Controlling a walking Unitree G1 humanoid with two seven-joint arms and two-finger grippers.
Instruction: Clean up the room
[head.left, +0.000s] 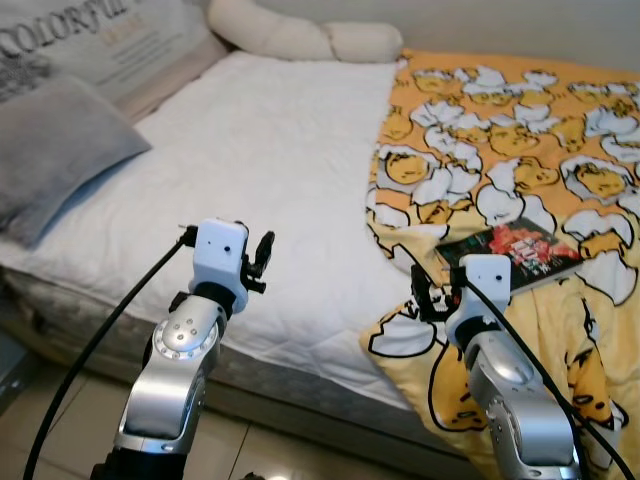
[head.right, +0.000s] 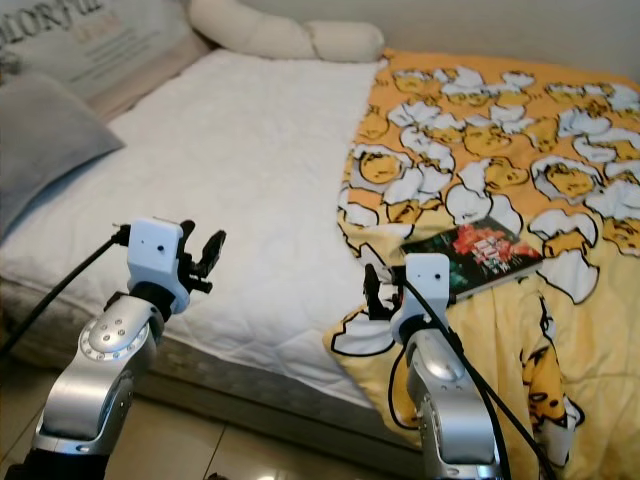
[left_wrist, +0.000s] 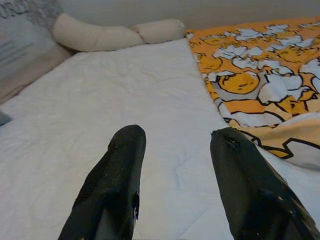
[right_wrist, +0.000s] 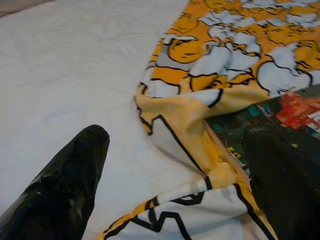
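Observation:
A dark book with a red and green cover lies on a yellow-orange blanket printed with cartoon eggs, spread over the right half of the bed. My right gripper hovers open at the blanket's folded near corner, just left of the book; nothing is between its fingers. My left gripper is open over the bare white mattress cover near the bed's front edge, with both black fingers apart and holding nothing.
A grey pillow and a printed cushion lie at the bed's far left. A long cream bolster rests along the far edge. Beige floor tiles run below the bed's front side.

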